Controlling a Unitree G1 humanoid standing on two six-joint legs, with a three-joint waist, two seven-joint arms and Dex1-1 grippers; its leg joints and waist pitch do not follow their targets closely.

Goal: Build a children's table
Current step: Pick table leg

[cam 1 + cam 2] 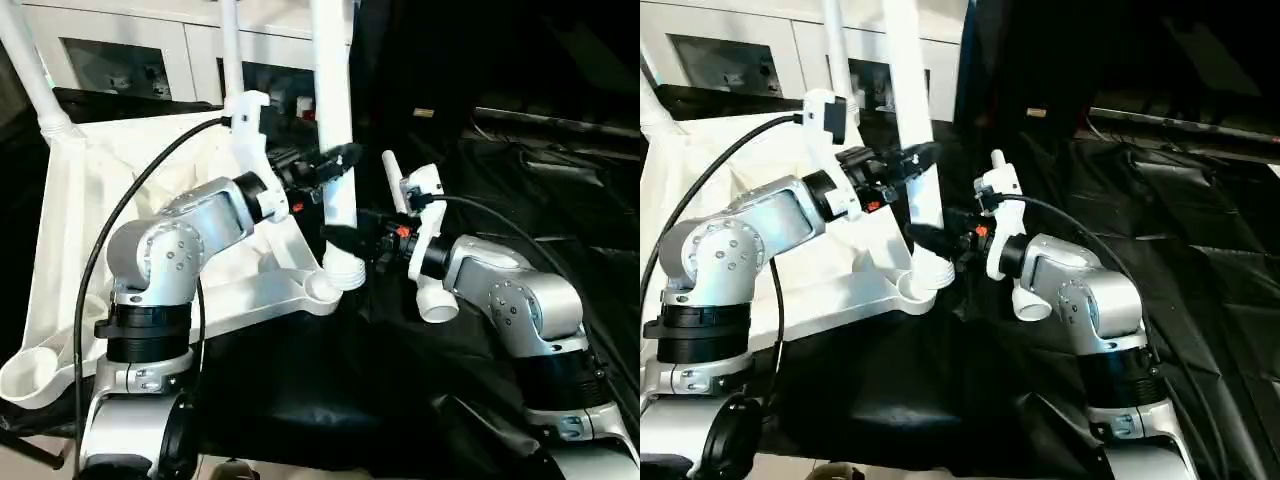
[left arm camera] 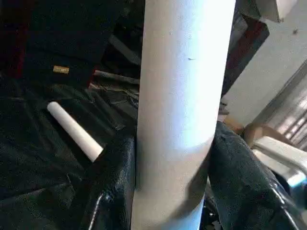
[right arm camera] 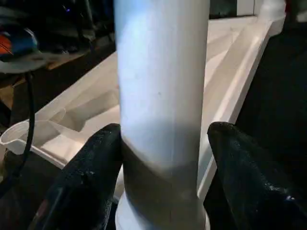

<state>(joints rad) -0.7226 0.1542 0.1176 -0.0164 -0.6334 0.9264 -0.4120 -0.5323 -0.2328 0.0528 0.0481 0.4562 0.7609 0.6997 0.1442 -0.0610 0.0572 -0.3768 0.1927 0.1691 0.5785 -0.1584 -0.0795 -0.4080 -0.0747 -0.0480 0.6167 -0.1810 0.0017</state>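
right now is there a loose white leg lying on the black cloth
Yes, in the left wrist view a white leg lies on the black cloth, behind the leg held by the left gripper.

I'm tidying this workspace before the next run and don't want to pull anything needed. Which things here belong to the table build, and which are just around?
Belongs to the job:
- tabletop, lying underside up
- leg held by the left gripper at a corner socket
- two legs already standing
- loose leg on the cloth

Just around:
- white cabinet with glass doors
- black cloth
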